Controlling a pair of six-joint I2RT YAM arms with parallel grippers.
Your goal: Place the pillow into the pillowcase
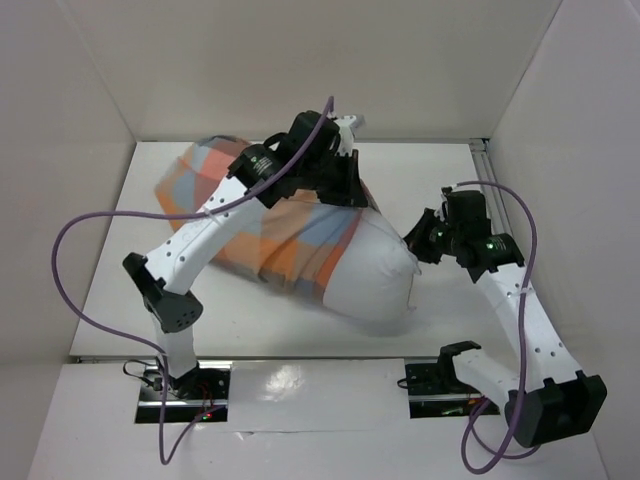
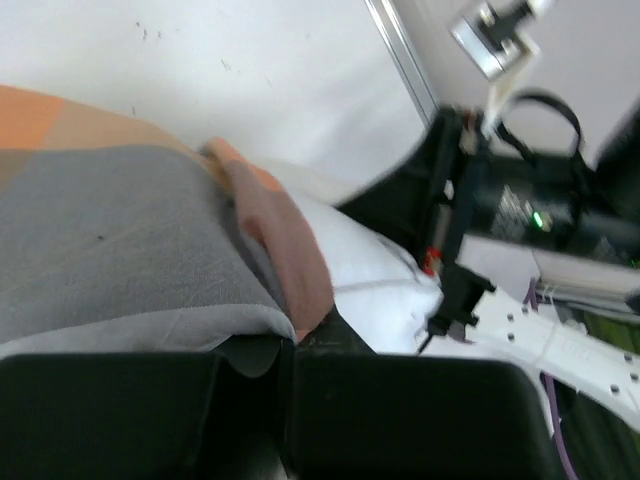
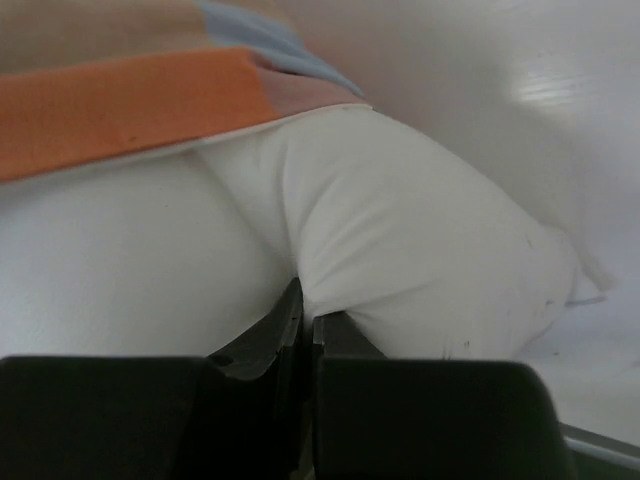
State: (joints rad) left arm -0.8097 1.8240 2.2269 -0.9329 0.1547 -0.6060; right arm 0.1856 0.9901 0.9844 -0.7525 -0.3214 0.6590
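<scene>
The checked pillowcase (image 1: 262, 232) lies mid-table with the white pillow (image 1: 375, 285) partly inside it, its bare end bulging out toward the right front. My left gripper (image 1: 352, 192) is at the case's open rim, shut on the hem. In the left wrist view that hem (image 2: 290, 270) runs into the closed left gripper (image 2: 293, 338), with grey cloth to the left and the pillow (image 2: 375, 275) to the right. My right gripper (image 1: 416, 245) presses on the pillow's exposed end. The right wrist view shows the right gripper (image 3: 309, 312) shut on a pinch of the pillow (image 3: 420, 240), the pillowcase (image 3: 120, 100) above.
White walls enclose the table (image 1: 430, 180) on the left, back and right. A metal rail (image 1: 482, 160) runs along the right wall. Purple cables (image 1: 75, 260) loop from both arms. The right arm (image 2: 500, 200) sits close beside the left gripper.
</scene>
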